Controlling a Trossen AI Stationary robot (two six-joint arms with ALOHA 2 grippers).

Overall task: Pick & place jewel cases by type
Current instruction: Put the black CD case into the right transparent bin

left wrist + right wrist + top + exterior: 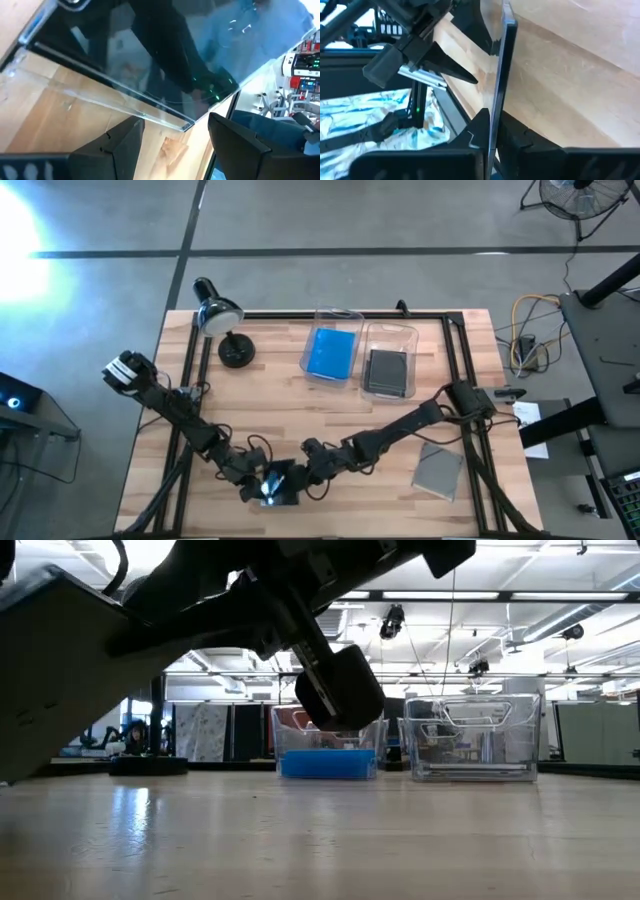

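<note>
A dark grey jewel case with a clear hinge edge is off the table at its near edge, between both grippers. My right gripper is shut on it. My left gripper is open. Its fingers stand apart just short of the case's clear edge, touching nothing that I can see. Blue cases lie flat in the left clear bin. Dark grey cases lie in the right bin. Another grey case lies flat on the table near the right side. My right gripper pinches the dark grey jewel case at one edge between its two fingers, coming level from the table's right. The case stands edge-on out of the fingers, lifted clear of the wood and reaching toward the left gripper.
A black desk lamp stands at the far left of the table. The two bins sit side by side at the far middle. A black frame rail runs along the table's edges. Bare wood lies between the bins and the grippers.
</note>
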